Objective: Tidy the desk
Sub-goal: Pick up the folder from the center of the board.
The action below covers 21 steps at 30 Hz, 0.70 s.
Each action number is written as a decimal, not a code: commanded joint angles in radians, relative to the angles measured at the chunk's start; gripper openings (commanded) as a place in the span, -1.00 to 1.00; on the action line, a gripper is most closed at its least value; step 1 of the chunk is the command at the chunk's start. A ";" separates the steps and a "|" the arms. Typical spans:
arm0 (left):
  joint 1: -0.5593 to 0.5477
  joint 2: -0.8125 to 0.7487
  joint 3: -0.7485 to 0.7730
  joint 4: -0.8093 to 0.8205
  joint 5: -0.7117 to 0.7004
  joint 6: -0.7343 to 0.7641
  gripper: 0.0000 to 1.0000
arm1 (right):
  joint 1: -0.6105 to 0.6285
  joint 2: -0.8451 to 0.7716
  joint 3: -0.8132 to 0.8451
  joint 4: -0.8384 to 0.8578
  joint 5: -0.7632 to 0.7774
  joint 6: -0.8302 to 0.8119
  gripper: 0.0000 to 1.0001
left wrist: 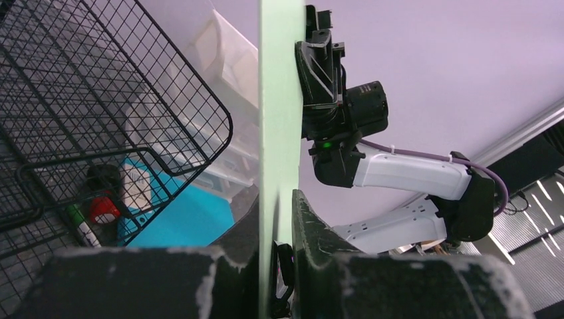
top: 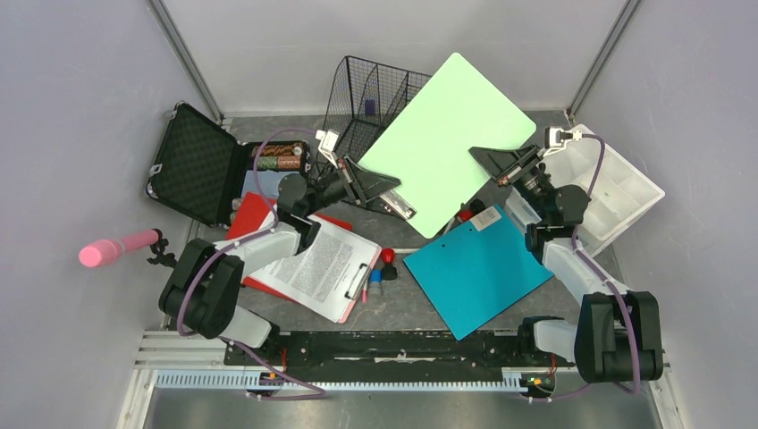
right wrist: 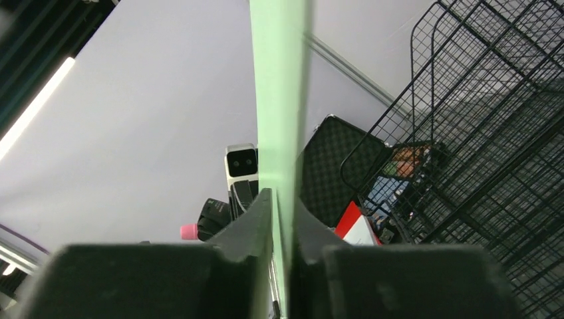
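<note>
You have both claws clamped on the pale green clipboard (top: 451, 143), which hangs in the air above the tabletop (top: 402, 308). Your left claw (top: 380, 189) is narrow on the clip end, and your right claw (top: 490, 161) pinches the right long edge. The board's long axis runs from near-left to far-right. The wire rack (top: 362, 98) stands just behind its left edge, nearer your left arm, and is probably where it goes. The label on the teal clipboard (top: 478, 268) is too small to read.
</note>
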 commanded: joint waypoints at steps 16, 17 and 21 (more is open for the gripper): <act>0.098 -0.462 -0.029 -0.723 0.314 0.109 -0.96 | -0.163 -0.139 0.182 -0.454 -0.043 -0.590 0.79; 0.101 -0.483 -0.023 -0.791 0.334 0.134 -0.96 | -0.163 -0.136 0.209 -0.479 -0.055 -0.635 0.79; 0.115 -0.572 0.069 -1.214 0.366 0.398 -0.96 | -0.163 -0.101 0.328 -0.614 -0.133 -0.796 0.77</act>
